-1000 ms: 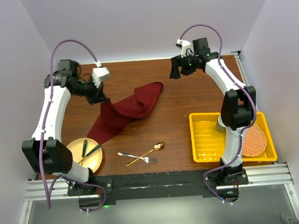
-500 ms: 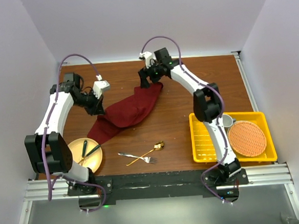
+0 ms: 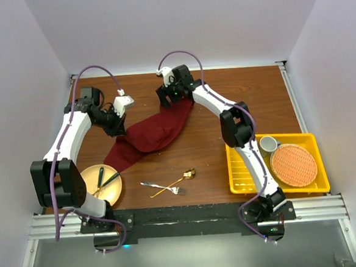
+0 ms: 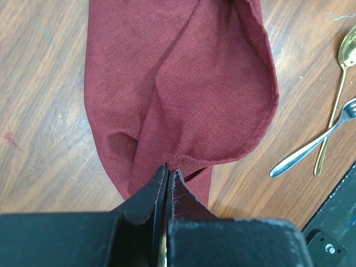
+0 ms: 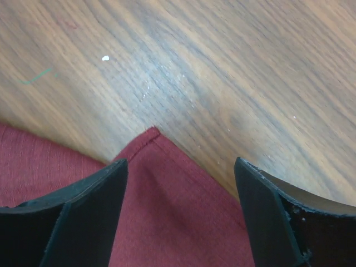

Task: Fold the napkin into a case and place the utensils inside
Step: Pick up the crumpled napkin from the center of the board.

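Napkin (image 3: 153, 132) lies crumpled; fork (image 3: 151, 185) crosses spoon (image 3: 189, 173) nearby, apart from it.

crumpled maroon napkin (image 3: 153, 134) on a wooden table (image 3: 237, 105); left gripper (image 3: 119, 129) at its left side, right gripper (image 3: 166, 101) at its far corner, crossed fork (image 3: 151, 185) and spoon (image 3: 184, 177) in front.

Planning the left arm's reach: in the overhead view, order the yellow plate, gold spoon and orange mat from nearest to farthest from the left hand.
1. yellow plate, front left, below the left hand.
2. gold spoon, front centre.
3. orange mat, far right.
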You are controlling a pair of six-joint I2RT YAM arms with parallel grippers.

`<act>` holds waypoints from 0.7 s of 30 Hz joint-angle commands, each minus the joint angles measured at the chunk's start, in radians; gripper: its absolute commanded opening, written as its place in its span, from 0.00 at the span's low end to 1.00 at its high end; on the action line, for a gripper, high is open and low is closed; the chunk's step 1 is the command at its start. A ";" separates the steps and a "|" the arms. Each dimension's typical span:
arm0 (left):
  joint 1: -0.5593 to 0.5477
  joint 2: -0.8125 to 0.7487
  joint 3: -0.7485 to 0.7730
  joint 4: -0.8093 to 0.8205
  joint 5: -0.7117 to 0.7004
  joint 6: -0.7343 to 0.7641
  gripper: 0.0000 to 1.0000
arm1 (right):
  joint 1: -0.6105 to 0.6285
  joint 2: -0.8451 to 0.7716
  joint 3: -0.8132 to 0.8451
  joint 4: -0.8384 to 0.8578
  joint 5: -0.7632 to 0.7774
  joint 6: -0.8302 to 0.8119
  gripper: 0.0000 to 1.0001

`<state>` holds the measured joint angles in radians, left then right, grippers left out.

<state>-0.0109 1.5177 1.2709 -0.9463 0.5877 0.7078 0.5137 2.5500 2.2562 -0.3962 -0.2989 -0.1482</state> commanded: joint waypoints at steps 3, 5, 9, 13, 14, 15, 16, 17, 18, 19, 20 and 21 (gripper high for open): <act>-0.003 -0.014 -0.027 0.055 -0.020 -0.025 0.00 | 0.039 0.024 -0.013 0.031 0.089 -0.033 0.81; -0.004 -0.008 -0.027 0.057 -0.023 -0.025 0.00 | 0.046 0.016 -0.041 0.028 0.098 -0.044 0.81; -0.003 0.002 -0.013 0.061 -0.031 -0.019 0.00 | 0.060 0.026 -0.046 -0.013 0.144 -0.068 0.75; -0.003 0.013 -0.001 0.061 -0.046 -0.007 0.00 | 0.062 0.052 -0.026 -0.035 0.210 -0.068 0.44; -0.003 0.013 0.002 0.060 -0.051 -0.002 0.00 | 0.060 0.059 -0.015 -0.056 0.213 -0.068 0.39; -0.003 0.018 0.005 0.058 -0.052 -0.001 0.00 | 0.060 0.073 -0.004 -0.065 0.215 -0.068 0.33; -0.003 0.019 0.008 0.060 -0.054 0.001 0.00 | 0.060 0.076 0.008 -0.073 0.213 -0.070 0.19; -0.003 0.019 0.010 0.061 -0.057 0.002 0.00 | 0.060 0.078 0.011 -0.084 0.205 -0.071 0.14; -0.003 0.021 0.010 0.066 -0.060 0.002 0.00 | 0.060 0.075 0.009 -0.084 0.202 -0.068 0.07; -0.001 0.024 0.012 0.069 -0.060 -0.001 0.00 | 0.060 0.066 0.006 -0.084 0.199 -0.067 0.00; -0.001 0.024 0.012 0.073 -0.058 0.001 0.00 | 0.059 0.056 0.006 -0.081 0.198 -0.062 0.00; 0.000 0.025 0.013 0.081 -0.060 -0.001 0.00 | 0.059 0.049 0.006 -0.078 0.199 -0.062 0.00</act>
<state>-0.0120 1.5356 1.2472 -0.9039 0.5323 0.6960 0.5751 2.5809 2.2494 -0.4049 -0.1383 -0.2039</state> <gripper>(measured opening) 0.019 0.023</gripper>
